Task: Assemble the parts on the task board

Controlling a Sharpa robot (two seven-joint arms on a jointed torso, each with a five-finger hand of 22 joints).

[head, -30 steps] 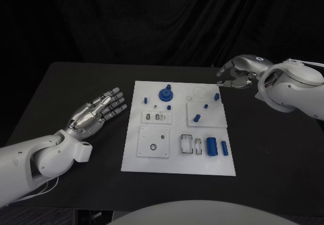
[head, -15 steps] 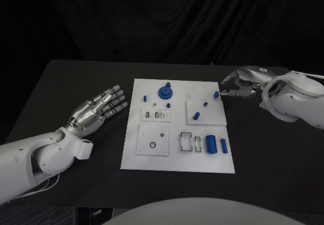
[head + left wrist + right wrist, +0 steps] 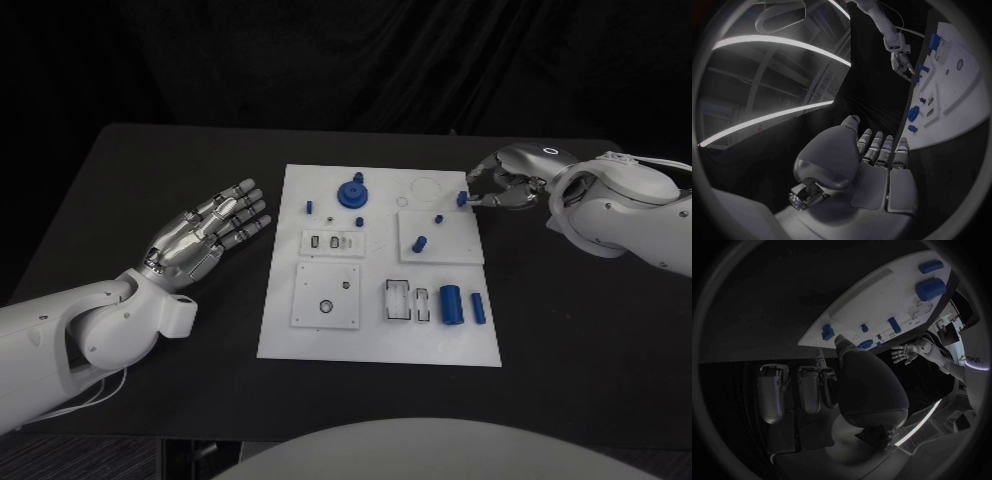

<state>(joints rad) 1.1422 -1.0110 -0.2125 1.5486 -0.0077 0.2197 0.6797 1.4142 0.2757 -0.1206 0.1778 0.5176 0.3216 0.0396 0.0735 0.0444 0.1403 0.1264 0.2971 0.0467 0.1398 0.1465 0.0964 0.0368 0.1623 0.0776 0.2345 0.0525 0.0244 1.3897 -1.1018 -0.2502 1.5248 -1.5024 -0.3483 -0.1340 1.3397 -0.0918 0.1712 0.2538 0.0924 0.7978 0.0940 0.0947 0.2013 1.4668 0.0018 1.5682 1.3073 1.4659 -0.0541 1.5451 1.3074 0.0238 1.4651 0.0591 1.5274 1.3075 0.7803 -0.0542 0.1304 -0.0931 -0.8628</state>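
My right hand [image 3: 508, 186] sits at the far right edge of the task board [image 3: 378, 345], fingers curled inward toward a small blue peg [image 3: 463, 200] that stands at that edge. My fingertips are right at the peg, but I cannot tell whether they actually grip it or merely touch it; in the right wrist view my fingers [image 3: 820, 385] reach up to the board's edge beside a small blue piece [image 3: 827, 332], and contact is not clear there either. My left hand [image 3: 206, 232] lies off the board's left side, palm facing inward and thumb on top, fingers stretched out and slightly apart, holding nothing, apart from the board; the left wrist view shows the same, my fingers [image 3: 879, 150] straight and the palm bare. On the white board itself, a blue round knob [image 3: 353, 198] stands near the far middle, with a small blue pin [image 3: 309, 210] to its left. A short blue peg [image 3: 420, 247] stands tilted on the raised square plate right of centre. Two blue cylinders [image 3: 462, 307] lie side by side toward the near right corner, next to open rectangular slots [image 3: 404, 303]. All this rests on the black table [image 3: 130, 180].
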